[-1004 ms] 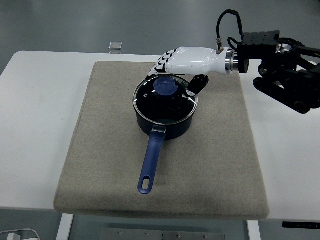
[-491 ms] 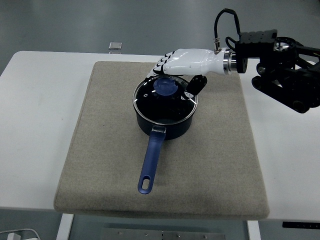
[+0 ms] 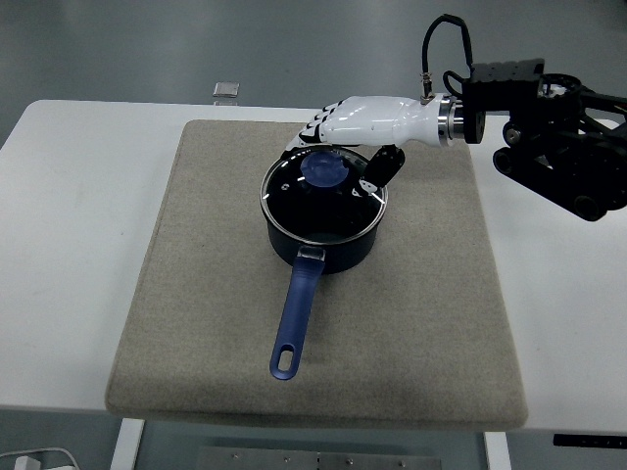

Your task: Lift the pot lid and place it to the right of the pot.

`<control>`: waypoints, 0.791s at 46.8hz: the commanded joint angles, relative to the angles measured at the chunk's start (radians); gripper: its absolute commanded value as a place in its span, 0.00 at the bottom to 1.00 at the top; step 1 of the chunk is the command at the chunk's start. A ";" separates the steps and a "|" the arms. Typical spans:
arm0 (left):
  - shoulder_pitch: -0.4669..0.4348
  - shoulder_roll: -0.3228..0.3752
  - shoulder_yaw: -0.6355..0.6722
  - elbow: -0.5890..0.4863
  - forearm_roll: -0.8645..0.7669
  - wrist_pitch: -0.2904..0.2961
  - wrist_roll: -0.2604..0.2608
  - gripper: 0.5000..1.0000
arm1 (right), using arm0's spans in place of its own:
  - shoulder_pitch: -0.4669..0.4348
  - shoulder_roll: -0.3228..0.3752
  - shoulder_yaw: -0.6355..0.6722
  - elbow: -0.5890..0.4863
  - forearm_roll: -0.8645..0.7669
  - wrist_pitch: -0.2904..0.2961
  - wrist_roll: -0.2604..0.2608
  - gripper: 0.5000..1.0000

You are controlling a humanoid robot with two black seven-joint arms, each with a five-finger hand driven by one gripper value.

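The pot lid (image 3: 323, 196), a glass disc with a metal rim and a blue knob (image 3: 324, 170), is seated on the dark blue pot (image 3: 338, 250). The pot stands slightly behind the middle of a grey-beige mat (image 3: 196, 323), and its blue handle (image 3: 295, 320) is pointed toward the near edge, a little to the left. The mat is laid on the white counter (image 3: 69, 245) and covers most of its middle.

The right robot hand (image 3: 338, 137), white on its back with black-tipped fingers (image 3: 312, 127), is held just behind and above the knob, reaching in from the right over the far rim of the lid. Its fingers are bent downward on the far side of the knob, and the dark thumb (image 3: 382, 168) hangs over the lid's right rim. Whether the knob is actually touched or pinched cannot be told from this view; the lid is not seen to be raised. Behind the hand, the black arm (image 3: 558, 137) extends to the right edge.

A small grey square object (image 3: 226, 90) is seen beyond the counter's far edge.
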 commanded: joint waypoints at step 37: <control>0.000 0.000 -0.001 0.000 0.000 0.000 0.000 1.00 | 0.007 0.012 -0.038 -0.003 -0.035 -0.092 0.000 0.79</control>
